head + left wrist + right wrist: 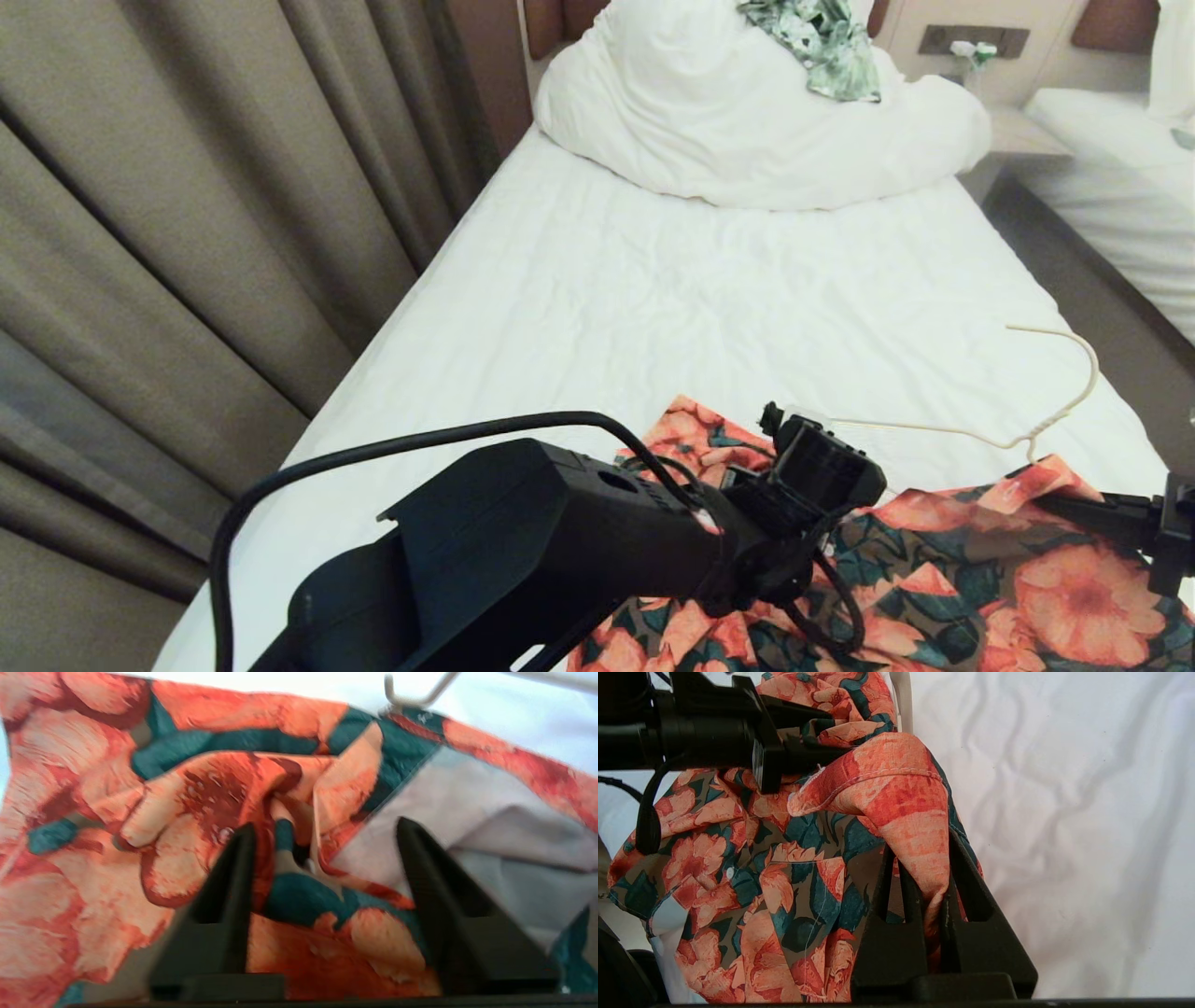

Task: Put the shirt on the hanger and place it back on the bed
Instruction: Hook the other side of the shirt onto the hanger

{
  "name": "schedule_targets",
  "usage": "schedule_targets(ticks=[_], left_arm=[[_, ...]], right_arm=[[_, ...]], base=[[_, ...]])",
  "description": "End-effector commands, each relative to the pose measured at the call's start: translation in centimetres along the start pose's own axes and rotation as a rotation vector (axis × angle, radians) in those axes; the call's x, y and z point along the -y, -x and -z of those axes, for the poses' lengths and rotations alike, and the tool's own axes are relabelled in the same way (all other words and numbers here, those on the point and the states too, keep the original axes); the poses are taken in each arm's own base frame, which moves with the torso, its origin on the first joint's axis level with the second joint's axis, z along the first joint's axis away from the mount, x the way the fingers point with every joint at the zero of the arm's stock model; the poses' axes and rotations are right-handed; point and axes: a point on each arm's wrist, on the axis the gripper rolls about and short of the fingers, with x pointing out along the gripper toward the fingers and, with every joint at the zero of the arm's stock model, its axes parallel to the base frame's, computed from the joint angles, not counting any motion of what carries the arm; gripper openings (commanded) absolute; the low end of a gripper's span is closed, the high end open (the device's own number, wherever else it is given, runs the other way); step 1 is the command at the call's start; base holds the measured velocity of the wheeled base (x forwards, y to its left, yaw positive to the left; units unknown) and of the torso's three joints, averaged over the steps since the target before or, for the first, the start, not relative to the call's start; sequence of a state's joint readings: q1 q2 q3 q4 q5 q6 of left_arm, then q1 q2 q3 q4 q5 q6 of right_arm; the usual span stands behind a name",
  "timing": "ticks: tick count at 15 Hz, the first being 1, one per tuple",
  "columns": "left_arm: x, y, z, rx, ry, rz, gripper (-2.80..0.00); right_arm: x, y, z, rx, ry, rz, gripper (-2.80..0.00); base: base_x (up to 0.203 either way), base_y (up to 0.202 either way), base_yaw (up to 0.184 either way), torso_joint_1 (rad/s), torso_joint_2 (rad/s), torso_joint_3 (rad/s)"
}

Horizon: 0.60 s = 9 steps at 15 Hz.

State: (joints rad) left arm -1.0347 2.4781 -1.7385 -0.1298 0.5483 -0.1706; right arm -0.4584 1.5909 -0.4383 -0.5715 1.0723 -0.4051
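left hand wide over shirt near bed's foot; right hand pinching cloth. better to regrip collar beside hanger.

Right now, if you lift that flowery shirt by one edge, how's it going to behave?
Probably floppy: the shirt lies crumpled in soft folds on the bed. The fold pinched in the right gripper drapes limply, so the rest would likely sag. It looks thin and probably light.

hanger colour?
Cream-white wire hanger, hook lying on the white sheet past the shirt; clearest in the head view.
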Motion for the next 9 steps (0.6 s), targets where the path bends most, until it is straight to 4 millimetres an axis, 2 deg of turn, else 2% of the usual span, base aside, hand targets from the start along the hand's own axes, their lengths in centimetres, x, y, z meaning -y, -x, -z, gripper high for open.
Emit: schedule_targets(ticks=[1, 5, 6, 7, 9], left_arm=[[0.1, -0.2, 0.4, -0.009, -0.005, -0.003, 0.00], [0.2, -0.7, 1.2, 0.001, -0.005, -0.003, 0.00], [0.2, -0.8, 1.4, -0.001, -0.007, -0.003, -0.50], [0.3, -1.0, 1.6, -0.003, -0.008, -0.004, -2.80], [0.3, -1.1, 1.7, 0.001, -0.006, -0.003, -2.80]], right_arm=[[0.0, 0.0, -0.1, 0.006, 0.011, -0.004, -2.80], [-0.1, 0.1, -0.2, 0.008, 0.012, -0.003, -2.80], [-0.1, 0.1, -0.2, 0.009, 0.013, -0.001, -2.80], [0.0, 0.1, -0.2, 0.009, 0.014, -0.001, -2.80], [0.0, 0.1, -0.2, 0.009, 0.014, -0.001, -2.80]], base=[[0.000, 0.000, 0.000, 0.000, 0.00, 0.000], [0.000, 0.000, 0.000, 0.000, 0.00, 0.000], [0.000, 0.000, 0.000, 0.000, 0.00, 0.000], [0.000, 0.000, 0.000, 0.000, 0.00, 0.000], [0.000, 0.000, 0.000, 0.000, 0.00, 0.000]])
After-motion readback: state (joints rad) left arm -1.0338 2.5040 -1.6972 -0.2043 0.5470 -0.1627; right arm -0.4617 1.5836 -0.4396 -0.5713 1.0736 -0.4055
